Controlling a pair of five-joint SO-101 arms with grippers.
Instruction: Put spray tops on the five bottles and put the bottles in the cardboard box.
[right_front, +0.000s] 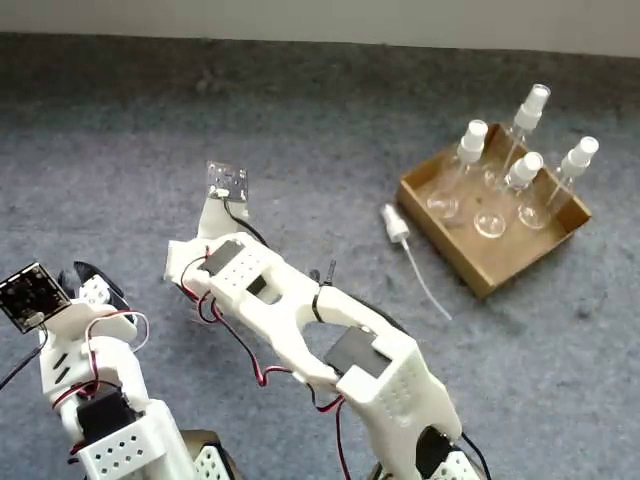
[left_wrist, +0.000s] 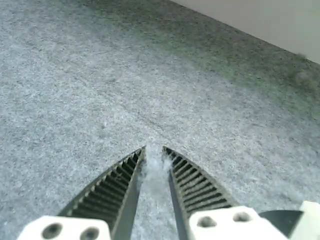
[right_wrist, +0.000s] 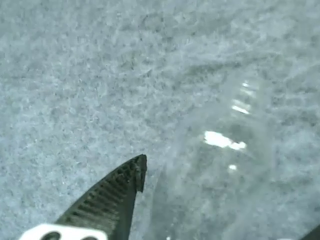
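A clear bottle (right_wrist: 225, 140) without a top lies on the grey carpet. My right gripper (right_wrist: 227, 195) is open, one finger on each side of the bottle; I cannot tell whether they touch it. The right arm's wrist (right_front: 222, 200) hangs over the carpet's middle, left of the cardboard box (right_front: 470, 262). Several bottles with white spray tops (right_front: 520, 170) stand in that box. A loose spray top (right_front: 396, 226) with its long tube lies just left of the box. My left gripper (left_wrist: 153, 150) is shut at the near left (right_front: 88, 282), holding nothing.
Grey carpet (right_front: 330, 110) covers the table, with a pale wall along the far edge. The right arm's white links (right_front: 320, 320) stretch diagonally across the near middle. Open carpet lies between the arms and the far edge.
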